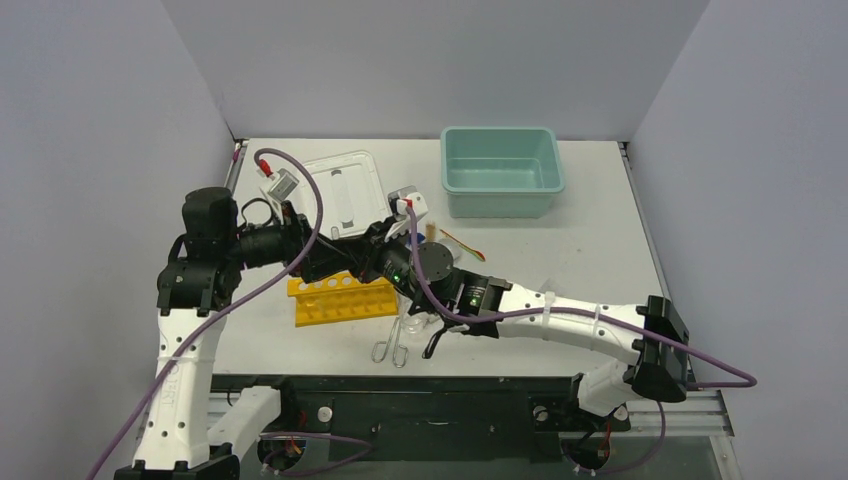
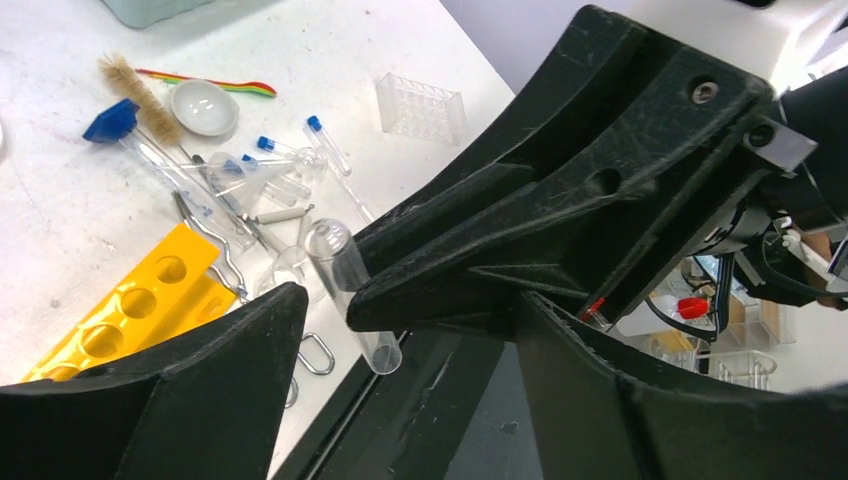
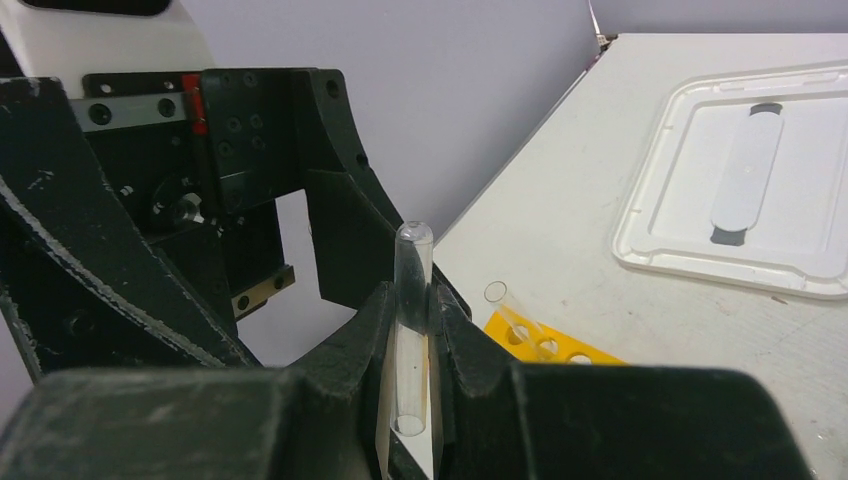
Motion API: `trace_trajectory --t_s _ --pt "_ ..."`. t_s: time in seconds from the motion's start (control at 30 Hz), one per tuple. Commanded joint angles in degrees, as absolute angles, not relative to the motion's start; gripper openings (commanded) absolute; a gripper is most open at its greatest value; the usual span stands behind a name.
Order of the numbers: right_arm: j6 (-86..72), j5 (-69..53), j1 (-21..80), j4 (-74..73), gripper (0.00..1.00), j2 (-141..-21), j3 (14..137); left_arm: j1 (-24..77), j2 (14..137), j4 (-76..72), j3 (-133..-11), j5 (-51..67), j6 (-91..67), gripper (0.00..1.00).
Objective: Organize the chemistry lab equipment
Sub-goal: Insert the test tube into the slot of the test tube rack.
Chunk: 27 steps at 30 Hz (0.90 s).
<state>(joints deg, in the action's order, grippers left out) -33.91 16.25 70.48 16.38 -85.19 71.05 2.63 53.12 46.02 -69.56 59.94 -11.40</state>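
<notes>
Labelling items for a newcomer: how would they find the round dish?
Start at the teal tub at the table's far side; the pile of small glassware lies just nearer. At the pile's tub-side edge, the round dish sits beside the tan-bristled brush. It is the only white, shallow bowl among clear tubes and blue-capped vials.
</notes>
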Motion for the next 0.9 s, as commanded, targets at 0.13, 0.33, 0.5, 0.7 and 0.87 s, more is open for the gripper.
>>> trace_trajectory --t_s 0.13,0.33,0.5,0.7,0.87 --pt "-34.9 17.4 69.1 23.0 0.00 -79.0 70.4 0.6 52.1 50.1 -75.8 61.6 -7.9 0.99" --pt "-35.3 16.7 68.9 23.3 0.00 -78.6 69.8 -2.6 50.8 42.1 -73.3 70.8 -15.5 0.97" --pt "-35.4 16.3 68.2 23.6 0.00 -78.6 70.1 -2.7 49.1 41.7 -71.3 71.5 -15.1 0.97" --pt "-36.0 14.5 69.3 23.9 0.00 -81.1 72.4 -2.6 50.1 43.2 -71.1 65.7 -13.0 0.89" --pt "-36.5 14.1 69.9 24.2 0.00 -82.1 73.0 -2.5 50.2 43.0 -70.8 61.5 -11.4 0.75"
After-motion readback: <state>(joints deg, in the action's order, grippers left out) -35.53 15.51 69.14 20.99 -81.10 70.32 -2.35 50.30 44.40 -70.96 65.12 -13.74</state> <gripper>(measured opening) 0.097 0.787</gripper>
